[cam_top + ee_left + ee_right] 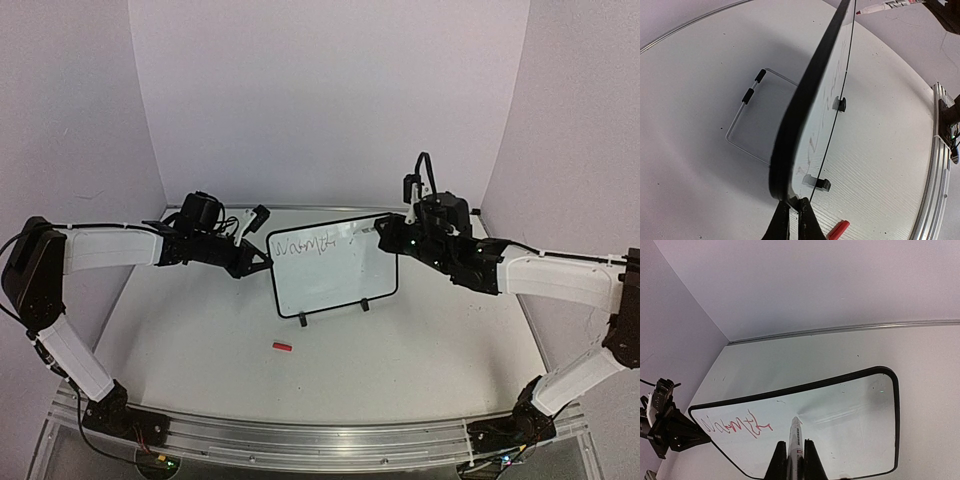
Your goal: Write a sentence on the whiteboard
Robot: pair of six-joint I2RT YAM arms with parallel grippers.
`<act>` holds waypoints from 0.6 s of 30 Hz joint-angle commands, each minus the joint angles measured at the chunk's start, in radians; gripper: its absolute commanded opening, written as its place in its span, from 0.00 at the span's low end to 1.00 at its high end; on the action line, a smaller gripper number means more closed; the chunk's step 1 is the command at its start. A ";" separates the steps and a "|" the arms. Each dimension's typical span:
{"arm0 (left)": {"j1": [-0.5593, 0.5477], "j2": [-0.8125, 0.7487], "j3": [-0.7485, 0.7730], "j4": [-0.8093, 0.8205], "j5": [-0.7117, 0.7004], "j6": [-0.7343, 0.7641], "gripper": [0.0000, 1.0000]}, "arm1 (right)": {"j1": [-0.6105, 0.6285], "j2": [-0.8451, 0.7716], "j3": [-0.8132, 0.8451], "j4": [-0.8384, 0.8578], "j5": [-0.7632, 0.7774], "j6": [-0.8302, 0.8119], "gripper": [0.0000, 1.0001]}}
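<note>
1. Standing upright on the middle of the desk [200, 330], the whiteboard [340, 275] faces the arm bases, its long axis running left to right.
2. The left end effector [794, 206] is clenched on the board's left edge, steadying it.
3. The right end effector [794, 442] is clamped around a marker [795, 427], whose tip points at the board face.
4. The sentence [735, 426] is one scrawled line along the upper left. The tip sits just right of its last stroke; whether it touches, I cannot tell.
5. Blank board lies to the right and below, so the right arm is the one placed for writing on.
6. A red cap [282, 347] lies on the desk in front of the board.
</note>
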 commanded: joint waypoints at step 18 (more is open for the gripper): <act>0.000 0.033 0.020 -0.048 -0.072 0.050 0.00 | -0.006 0.046 0.049 0.037 0.037 -0.012 0.00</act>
